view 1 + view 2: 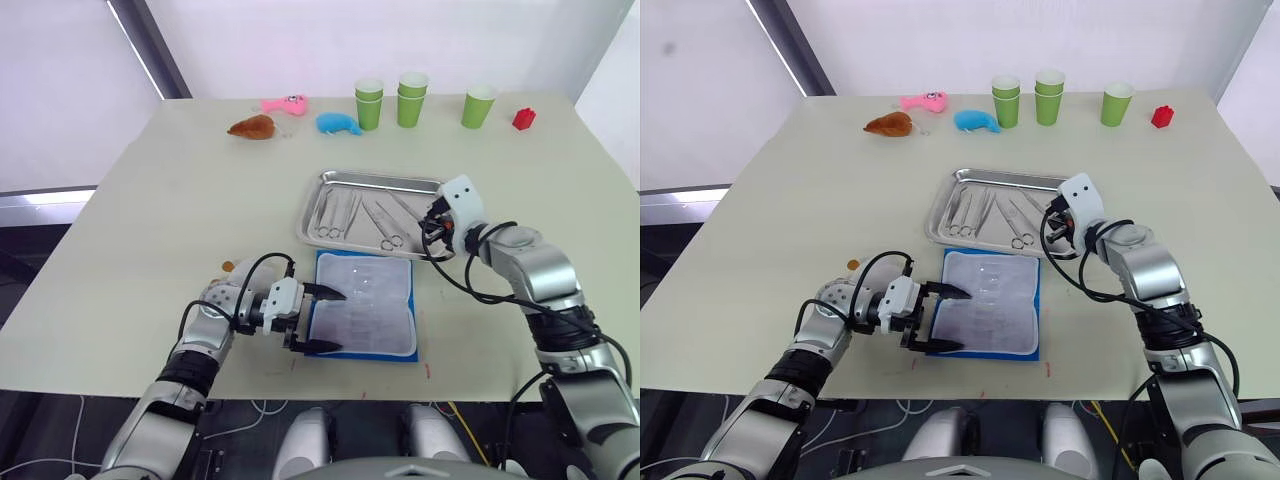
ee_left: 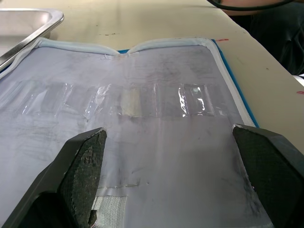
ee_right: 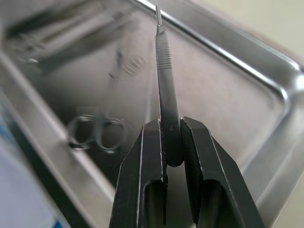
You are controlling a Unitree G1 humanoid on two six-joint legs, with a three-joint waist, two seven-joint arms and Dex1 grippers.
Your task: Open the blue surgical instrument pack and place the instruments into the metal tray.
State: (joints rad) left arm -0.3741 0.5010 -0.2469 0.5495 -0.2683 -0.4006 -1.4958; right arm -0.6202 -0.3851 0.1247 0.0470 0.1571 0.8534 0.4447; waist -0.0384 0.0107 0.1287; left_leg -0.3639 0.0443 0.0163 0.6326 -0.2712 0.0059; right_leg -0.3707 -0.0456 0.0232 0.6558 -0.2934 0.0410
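While the blue pack point(image 1: 364, 306) lies open near the table's point(image 1: 150, 230) front edge, its pale lining up, one metal tray point(image 1: 370, 209) sits just behind it holding several instruments point(image 1: 340, 212). The left claw point(image 1: 318, 320) gapes wide and empty over the pack's left edge. The right claw point(image 3: 172, 137) pinches one slim handle point(image 3: 166, 85) above the tray's right end. Five green cups point(image 1: 412, 98) line the far edge.

Head views overlook table point(image 1: 150, 230); wrist views sit close.
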